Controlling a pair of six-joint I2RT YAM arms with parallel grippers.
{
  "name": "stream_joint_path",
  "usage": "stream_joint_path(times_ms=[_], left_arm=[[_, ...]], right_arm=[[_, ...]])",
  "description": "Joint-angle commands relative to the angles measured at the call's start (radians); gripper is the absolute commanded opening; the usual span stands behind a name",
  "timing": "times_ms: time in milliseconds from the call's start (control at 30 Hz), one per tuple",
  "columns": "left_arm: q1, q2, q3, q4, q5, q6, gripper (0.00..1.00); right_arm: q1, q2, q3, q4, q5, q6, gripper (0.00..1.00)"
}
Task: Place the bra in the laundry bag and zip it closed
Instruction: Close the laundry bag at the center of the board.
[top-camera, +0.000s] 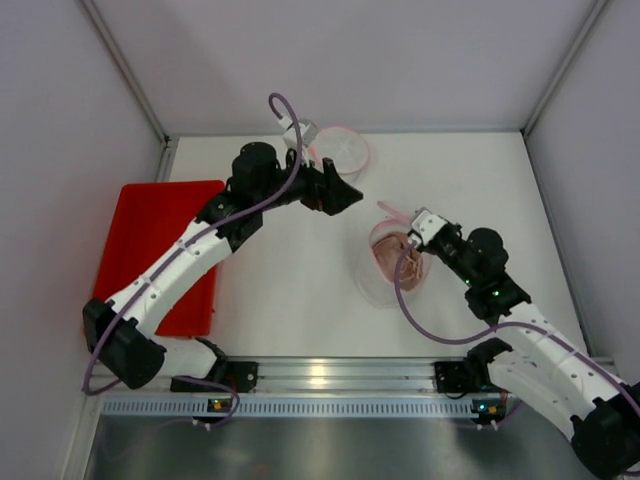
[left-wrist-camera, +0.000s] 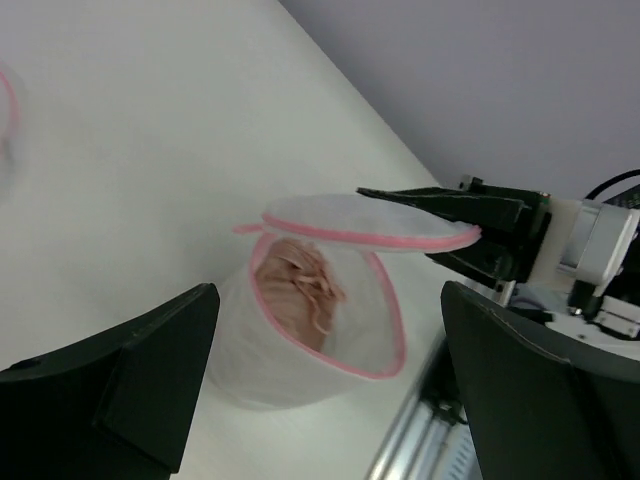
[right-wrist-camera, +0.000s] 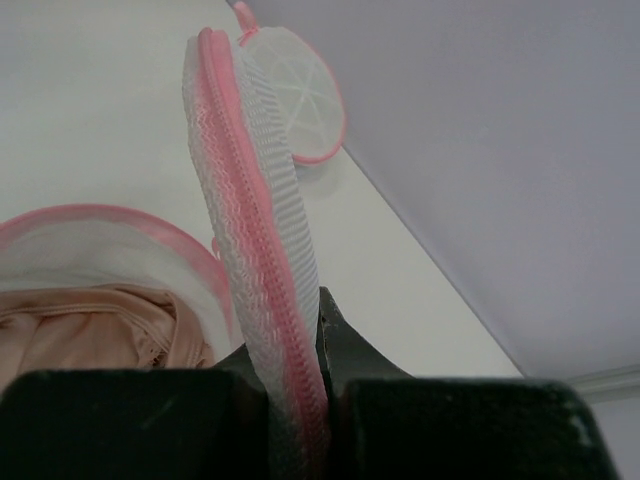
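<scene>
Bra (left-wrist-camera: 300, 285) is in, bunched down inside the laundry bag (left-wrist-camera: 268, 375), and the mouth is unzipped. The right gripper (right-wrist-camera: 290, 395) is clamped tight on the bag's lid flap (left-wrist-camera: 365, 225) at its back-right rim, holding it up off the opening (pink zipper edge pinched between the jaws). The left gripper (top-camera: 350, 197) hangs up-left of the bag, fingers spread wide and holding nothing. A red tray (top-camera: 150, 240) lies well left of the bag.

The left arm (top-camera: 175, 265) and right arm (top-camera: 545, 350) have white link shells, black joints and looping purple cables (top-camera: 425, 325).
</scene>
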Motion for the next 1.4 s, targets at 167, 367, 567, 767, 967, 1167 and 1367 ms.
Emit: stream_joint_path(times_ms=[167, 367, 567, 767, 967, 1167, 1367], left_arm=[[-0.007, 0.073, -0.139, 0.079, 0.153, -0.779, 0.99], [-0.033, 0.148, -0.111, 0.142, 0.128, -0.954, 0.98], [-0.098, 0.220, -0.080, 0.139, 0.112, -1.022, 0.94], [-0.119, 0.308, -0.054, 0.147, 0.104, -1.039, 0.54], [-0.101, 0.374, -0.022, 0.217, 0.130, -1.000, 0.02], [-0.052, 0.426, -0.022, 0.343, 0.295, -0.930, 0.00], [-0.046, 0.424, -0.122, 0.599, 0.482, -0.890, 0.00]], right_arm=[[0.136, -0.049, -0.047, 0.096, 0.187, -0.153, 0.00], [0.250, -0.032, -0.072, 0.122, 0.294, -0.202, 0.00], [0.336, 0.014, -0.070, 0.164, 0.397, -0.231, 0.00], [0.386, 0.014, -0.069, 0.144, 0.452, -0.244, 0.00], [0.391, -0.115, -0.064, -0.056, 0.413, -0.248, 0.60], [0.390, -0.330, 0.045, -0.431, 0.325, -0.094, 0.88], [0.324, -0.341, 0.217, -0.670, 0.290, 0.172, 0.96]])
